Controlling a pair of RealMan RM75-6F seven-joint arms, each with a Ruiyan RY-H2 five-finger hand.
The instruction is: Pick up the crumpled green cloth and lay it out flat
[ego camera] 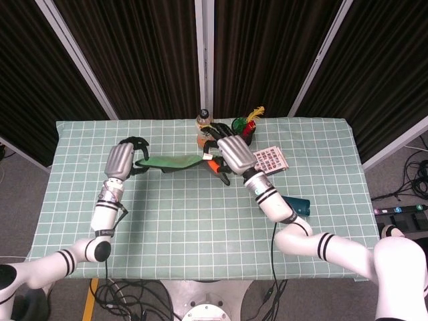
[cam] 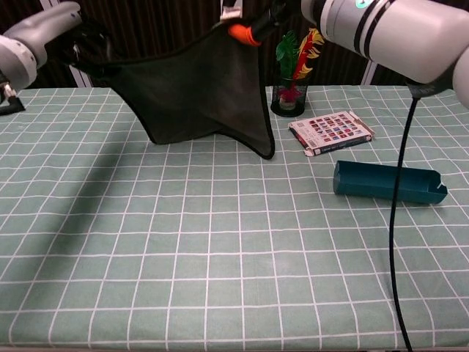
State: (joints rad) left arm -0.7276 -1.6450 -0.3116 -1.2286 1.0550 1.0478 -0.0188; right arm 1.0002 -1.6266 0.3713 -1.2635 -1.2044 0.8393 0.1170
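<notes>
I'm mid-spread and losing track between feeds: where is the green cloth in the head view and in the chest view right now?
Head view: the green cloth is a narrow band left of centre, stretched between the left hand and the right hand.
Chest view: it hangs as a wide dark sheet at upper centre, low edges near the table.
Shared landmark: the feather cup, just right of the cloth in both.

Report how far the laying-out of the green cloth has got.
Done: the dark green fabric cloth is off the checked green tablecloth and opened out, no longer crumpled. In hand: the left hand grips one top corner and the right hand the other, so the cloth hangs stretched between them, its lower edge near the table. Left: lowering it and spreading it flat, then letting go.
</notes>
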